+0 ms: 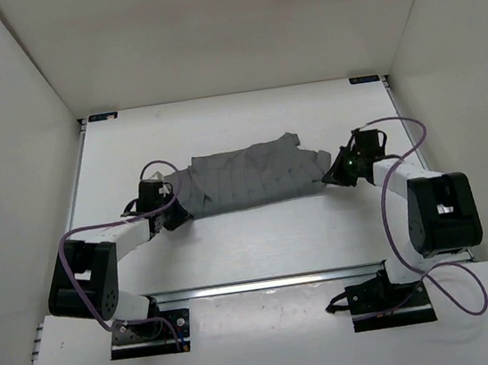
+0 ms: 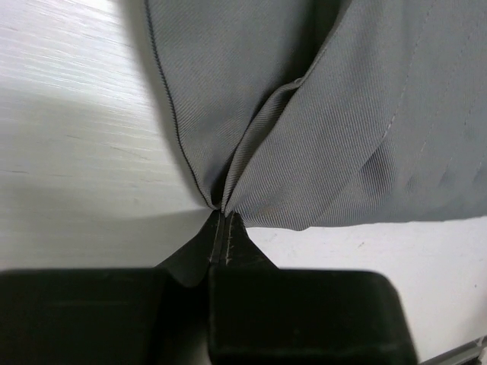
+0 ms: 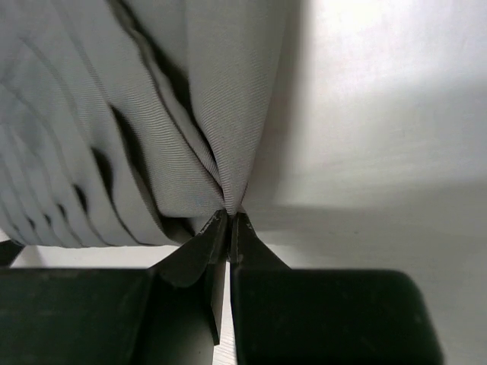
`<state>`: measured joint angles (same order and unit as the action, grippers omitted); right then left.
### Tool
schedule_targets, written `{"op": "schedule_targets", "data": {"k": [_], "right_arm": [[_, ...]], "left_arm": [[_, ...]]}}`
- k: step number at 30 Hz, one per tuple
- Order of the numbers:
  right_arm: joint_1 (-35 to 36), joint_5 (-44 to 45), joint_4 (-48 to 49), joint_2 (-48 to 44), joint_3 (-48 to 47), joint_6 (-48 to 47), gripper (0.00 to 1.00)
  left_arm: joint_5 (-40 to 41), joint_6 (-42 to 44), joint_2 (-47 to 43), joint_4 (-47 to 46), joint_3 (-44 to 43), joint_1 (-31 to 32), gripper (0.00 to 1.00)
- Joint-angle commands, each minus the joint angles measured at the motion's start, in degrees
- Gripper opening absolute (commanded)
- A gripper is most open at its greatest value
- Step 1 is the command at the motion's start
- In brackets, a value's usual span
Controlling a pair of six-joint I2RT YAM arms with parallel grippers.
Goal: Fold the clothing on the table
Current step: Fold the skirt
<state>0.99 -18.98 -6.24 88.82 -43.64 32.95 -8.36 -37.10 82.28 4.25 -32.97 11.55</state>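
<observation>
Skirt (image 1: pixel 248 177), grey and pleated, lying crosswise near the middle of the table (image 1: pixel 262 252), between the two arms. Left gripper (image 2: pixel 226 220) pinches a fold at the skirt's left edge; right gripper (image 3: pixel 229 217) pinches a bunched fold at its right edge.

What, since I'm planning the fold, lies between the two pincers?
The grey skirt spans the whole stretch, left pincer to right pincer, seen in the top view.

grey pleated skirt (image 1: pixel 244 179), white table (image 1: pixel 235 248)
</observation>
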Motion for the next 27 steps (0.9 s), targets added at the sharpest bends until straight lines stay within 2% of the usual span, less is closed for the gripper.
{"op": "schedule_targets", "data": {"k": [1, 3, 6, 10, 16, 20, 27], "right_arm": [[-0.82, -2.71, -1.74, -3.39, -8.71, -5.95, 0.00], [0.49, -6.39, -4.21, -1.99, -14.44, -7.54, 0.00], [6.81, -10.53, -5.36, 1.35, -24.11, -8.52, 0.00], [22.08, -13.01, -5.28, 7.32, -35.97, -8.17, 0.00], [36.68, -14.68, -5.97, 19.17, -46.78, -9.57, 0.00], [41.80, -15.30, -6.94, 26.65, -48.04, -10.28, 0.00], [43.48, -20.21, -7.03, 36.06, -49.88, -10.89, 0.00]], "left_arm": [[0.19, 0.10, -0.37, -0.73, -0.08, 1.45, 0.00], [0.01, -0.34, -0.54, -1.17, 0.19, 2.07, 0.00], [-0.86, -1.21, -0.37, -2.05, 1.06, 2.16, 0.00], [-2.45, -2.80, -0.45, -4.85, 3.08, 1.46, 0.00], [-4.91, -3.68, 0.16, -7.77, 4.93, 0.93, 0.00], [-5.35, -3.68, -0.54, -7.85, 5.37, 0.32, 0.00], [-6.14, -3.07, -3.35, -7.24, 6.69, -0.39, 0.00]]}}
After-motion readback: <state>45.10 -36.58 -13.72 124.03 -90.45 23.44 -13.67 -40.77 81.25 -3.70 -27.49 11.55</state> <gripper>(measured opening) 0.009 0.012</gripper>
